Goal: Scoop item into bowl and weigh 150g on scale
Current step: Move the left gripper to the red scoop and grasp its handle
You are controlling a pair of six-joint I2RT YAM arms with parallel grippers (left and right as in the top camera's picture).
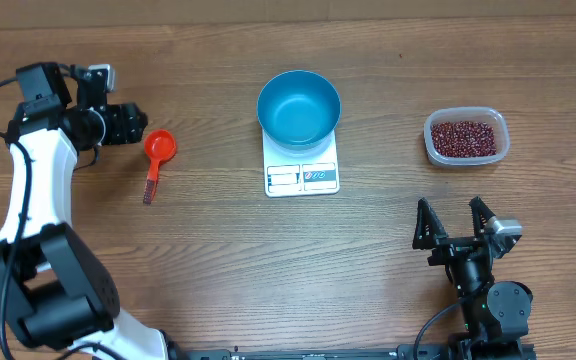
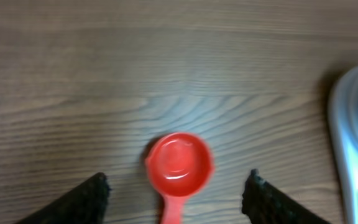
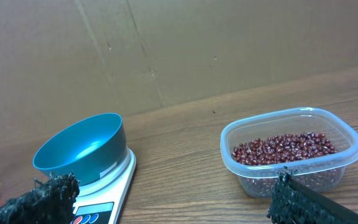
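While the left gripper [image 1: 138, 126] hovers with its jaws apart either side of the red scoop [image 2: 179, 163], gripping nothing, it would do best to close squarely on the handle; beans [image 1: 462, 137] wait in the tub [image 1: 433, 148], the bowl [image 1: 299, 105] on the scale [image 1: 302, 176], and the right gripper [image 1: 453, 222] is open

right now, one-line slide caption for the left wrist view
Left gripper open around an empty red scoop on the wooden table, scale edge at right.
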